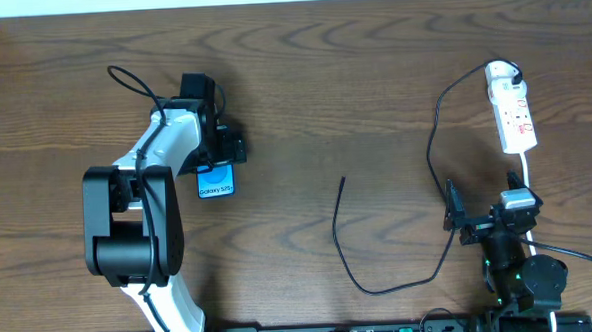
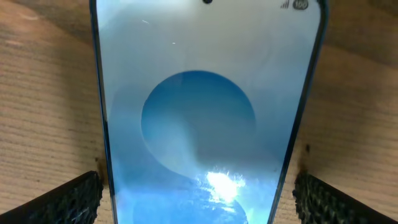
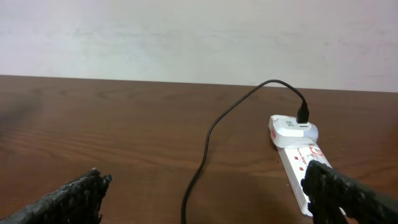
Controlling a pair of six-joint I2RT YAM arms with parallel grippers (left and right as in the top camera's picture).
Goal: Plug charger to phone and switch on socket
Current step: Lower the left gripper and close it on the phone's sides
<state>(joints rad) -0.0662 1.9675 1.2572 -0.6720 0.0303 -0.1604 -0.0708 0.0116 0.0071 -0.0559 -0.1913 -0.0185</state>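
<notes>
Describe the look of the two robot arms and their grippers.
The left arm has white rounded shells with black joints and a thin black cable looped along it. The right arm is mostly black, with small green lights near its base. The left fingers and right fingers carry black, textured pads.

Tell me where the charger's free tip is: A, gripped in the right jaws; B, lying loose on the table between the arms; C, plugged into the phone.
B: the charger tip lies bare on the table, well apart from the phone.
</notes>
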